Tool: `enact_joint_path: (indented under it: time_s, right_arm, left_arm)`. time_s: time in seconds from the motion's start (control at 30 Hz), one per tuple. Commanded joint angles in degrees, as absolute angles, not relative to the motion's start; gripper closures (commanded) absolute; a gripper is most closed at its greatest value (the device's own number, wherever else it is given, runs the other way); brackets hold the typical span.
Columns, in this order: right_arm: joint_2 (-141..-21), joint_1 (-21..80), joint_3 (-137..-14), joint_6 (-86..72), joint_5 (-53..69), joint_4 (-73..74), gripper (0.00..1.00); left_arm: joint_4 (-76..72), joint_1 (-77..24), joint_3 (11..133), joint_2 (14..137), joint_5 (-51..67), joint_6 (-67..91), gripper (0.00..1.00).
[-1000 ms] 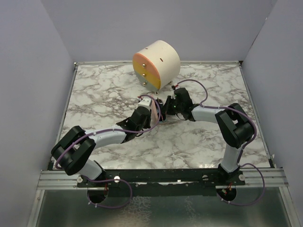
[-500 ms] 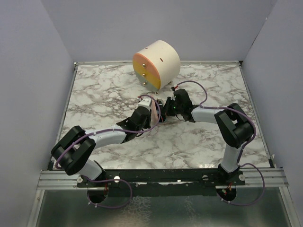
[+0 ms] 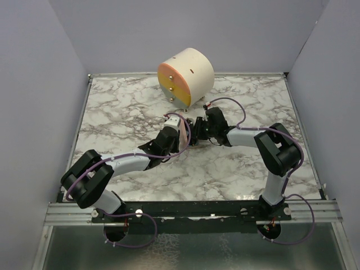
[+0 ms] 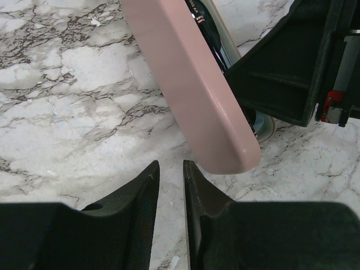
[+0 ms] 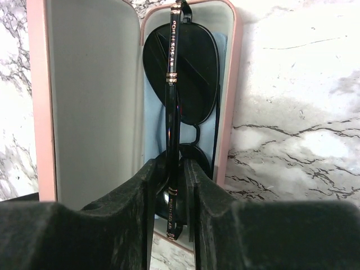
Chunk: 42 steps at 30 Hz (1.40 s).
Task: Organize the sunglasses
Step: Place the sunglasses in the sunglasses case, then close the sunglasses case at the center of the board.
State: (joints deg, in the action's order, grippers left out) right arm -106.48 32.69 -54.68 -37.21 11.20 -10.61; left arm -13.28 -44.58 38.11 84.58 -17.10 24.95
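Out in the middle of the marble table [image 3: 124, 107] the 2 arms meet nose to nose over an open pink glasses case [image 5: 232, 84]. The sunglasses [image 5: 191, 73] lie inside it, in the shallow half that sits on the right in the right wrist view, resting on a light blue cloth [image 5: 151, 112] that lines that half. Their dark lenses face up, and 1 thin black temple with small gold bands runs lengthwise across them. The other half, the grey-lined lid [image 5: 93, 101], stands swung back alongside. The right gripper [image 5: 170, 166] hangs right over the near end of the case, its 2 black fingers [image 5: 135, 191] a little apart and straddling that temple. The gap looks wider than the temple, with a dark sliver showing on 1 side, though I cannot tell whether the other pad brushes it. The left gripper [image 4: 170, 166] sits low beside the case on the opposite side, its fingers parted by a narrow slot with only marble showing through and nothing between them. From its camera the pink outer shell of the lid slants past just beyond the fingertips, and the dark body of the right arm's wrist is close behind it. At the back of the table stands a cream drum with an orange face [image 3: 188, 73], close behind the case.
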Motion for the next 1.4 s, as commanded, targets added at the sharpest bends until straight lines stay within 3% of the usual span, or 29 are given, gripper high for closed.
enact_joint_path:
  time_s: [0.0,0.43,0.63,0.8,1.37]
  right_arm:
    - [-103.9,33.2,-53.6,-36.3,10.1,-11.3,0.73]
    - [-95.2,33.2,-50.3,-35.2,5.0,-9.7,0.73]
    - [-93.3,33.1,-46.9,-34.7,-0.2,-12.1,0.86]
    - [-95.9,31.0,-44.9,-36.4,1.6,-16.8,0.99]
    - [-108.7,25.8,-50.8,-35.4,7.2,-22.0,0.99]
  left_arm:
    - [-14.5,-44.4,38.4,84.6,-16.1,25.1,0.74]
    - [-13.9,-44.4,38.0,82.8,-18.2,24.7,0.74]
    - [-12.3,-44.3,38.7,82.3,-20.8,24.7,0.74]
    - [-9.7,-44.4,40.1,82.1,-23.1,24.4,0.74]
    - [-7.9,-44.4,47.9,86.7,-23.3,23.2,0.75]
